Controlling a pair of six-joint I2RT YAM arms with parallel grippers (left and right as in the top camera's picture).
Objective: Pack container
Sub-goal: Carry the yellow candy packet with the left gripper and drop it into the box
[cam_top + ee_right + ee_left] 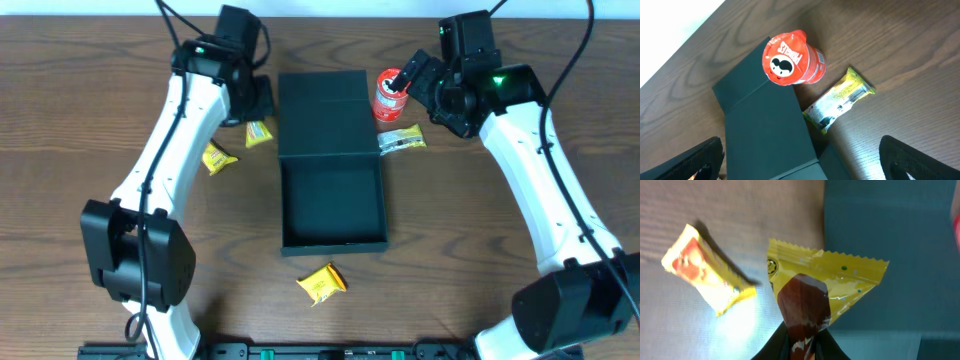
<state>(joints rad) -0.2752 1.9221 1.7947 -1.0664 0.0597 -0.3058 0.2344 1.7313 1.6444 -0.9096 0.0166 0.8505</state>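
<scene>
The container [332, 205] is a dark teal box lying open mid-table, its flap lid [322, 110] folded out toward the back. My left gripper [257, 108] hovers just left of the lid and is shut on one end of a yellow and brown snack packet [815, 287], which hangs beside the container's wall [890, 230]. My right gripper [413, 76] is open above the lid's right corner [765, 125], next to a red can [790, 58]. Its fingers [695, 160] hold nothing.
A yellow packet [218, 157] lies left of the container and also shows in the left wrist view [705, 277]. Another yellow packet [322, 283] lies in front of the box. A green-yellow packet [402, 141] lies right of the lid, below the red can [389, 93].
</scene>
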